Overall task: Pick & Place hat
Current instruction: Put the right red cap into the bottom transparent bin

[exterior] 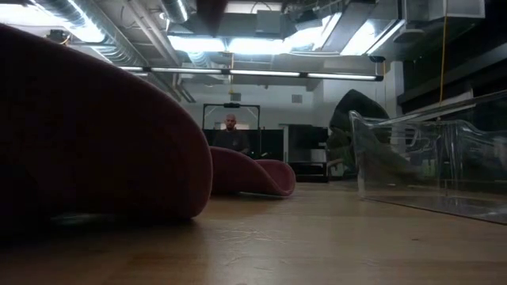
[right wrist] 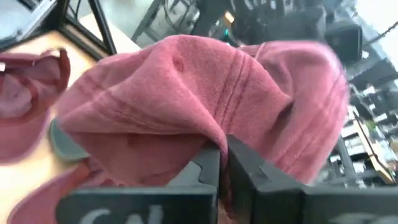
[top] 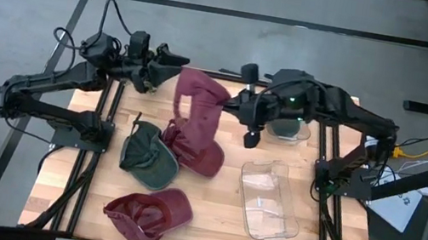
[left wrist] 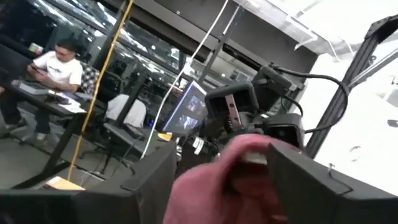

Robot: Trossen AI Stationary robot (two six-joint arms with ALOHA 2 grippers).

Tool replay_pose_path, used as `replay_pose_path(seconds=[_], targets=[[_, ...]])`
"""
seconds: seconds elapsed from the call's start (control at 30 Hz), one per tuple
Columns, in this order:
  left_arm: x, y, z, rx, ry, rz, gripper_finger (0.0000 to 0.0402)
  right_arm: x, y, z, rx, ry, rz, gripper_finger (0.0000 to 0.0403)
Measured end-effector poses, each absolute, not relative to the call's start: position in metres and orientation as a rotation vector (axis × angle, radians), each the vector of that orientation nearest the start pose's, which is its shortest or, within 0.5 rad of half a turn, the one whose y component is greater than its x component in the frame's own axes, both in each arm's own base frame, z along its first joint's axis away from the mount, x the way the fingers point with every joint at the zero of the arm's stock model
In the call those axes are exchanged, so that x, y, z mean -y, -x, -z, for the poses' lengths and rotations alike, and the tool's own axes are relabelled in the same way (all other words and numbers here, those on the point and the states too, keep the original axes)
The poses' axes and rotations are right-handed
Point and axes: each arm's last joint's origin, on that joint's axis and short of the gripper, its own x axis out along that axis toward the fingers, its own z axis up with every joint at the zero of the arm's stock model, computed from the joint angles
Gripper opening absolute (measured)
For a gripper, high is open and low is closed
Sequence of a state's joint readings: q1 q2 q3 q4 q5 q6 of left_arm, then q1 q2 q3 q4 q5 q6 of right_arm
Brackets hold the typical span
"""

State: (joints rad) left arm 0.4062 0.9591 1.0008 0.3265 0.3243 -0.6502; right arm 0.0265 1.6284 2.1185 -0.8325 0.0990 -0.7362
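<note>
The maroon hat [top: 199,92] hung in the air above the far middle of the tabletop [top: 216,215], stretched between my two arms. My right hand [right wrist: 222,163] was clamped shut on a fold of its cloth, the two dark fingers [right wrist: 202,169] pinched together with the fabric bunched over them. My left hand [top: 178,64] sat just beside the hat's far edge, its fingers [left wrist: 298,180] spread apart on either side of the maroon cloth without pinching it.

Directly below the hanging hat lay a second maroon hat [top: 197,147], crumpled on the wood. Touching its left side was a dark green hat [top: 144,156], lying crown down. Nearer the front edge rested a third maroon hat [top: 149,213], also turned over, apart from the green one. To the right of these stood a clear plastic bin [top: 268,199], alone on the boards. Under my right arm, at the far right of the tabletop, another dark green hat [top: 288,130] showed partly.

Beyond the tabletop, in the low view, a person [exterior: 230,134] sat in the room behind. Another person [left wrist: 59,65] was seated at a desk [left wrist: 37,99].
</note>
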Motion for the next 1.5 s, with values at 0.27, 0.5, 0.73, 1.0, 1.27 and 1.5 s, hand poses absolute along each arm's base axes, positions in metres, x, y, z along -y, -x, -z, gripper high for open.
replay_pose_path(seconds=[0.27,0.5,0.73,1.0,1.27,1.5], targets=[[-0.072,-0.184,-0.424,0.325,0.4,0.094,0.0261,0.016,-0.296,-0.503,-0.479,0.525,0.166,0.0013],[-0.06,-0.192,-0.422,0.331,0.147,0.032,0.025,0.053,-0.303,-0.485,-0.569,0.13,0.353,0.0014],[-0.047,-0.202,-0.412,0.235,-0.052,-0.174,0.0242,0.076,-0.324,-0.461,-0.637,-0.042,0.365,0.0017],[-0.037,-0.232,-0.383,0.017,-0.127,-0.243,0.0242,0.085,-0.351,-0.438,-0.679,-0.102,0.307,0.0018],[-0.035,-0.259,-0.356,-0.127,-0.144,-0.25,0.0243,0.085,-0.361,-0.43,-0.684,-0.142,0.252,0.0017],[-0.038,-0.264,-0.346,-0.209,-0.213,-0.378,0.0244,0.082,-0.362,-0.43,-0.686,-0.157,0.22,0.0018]])
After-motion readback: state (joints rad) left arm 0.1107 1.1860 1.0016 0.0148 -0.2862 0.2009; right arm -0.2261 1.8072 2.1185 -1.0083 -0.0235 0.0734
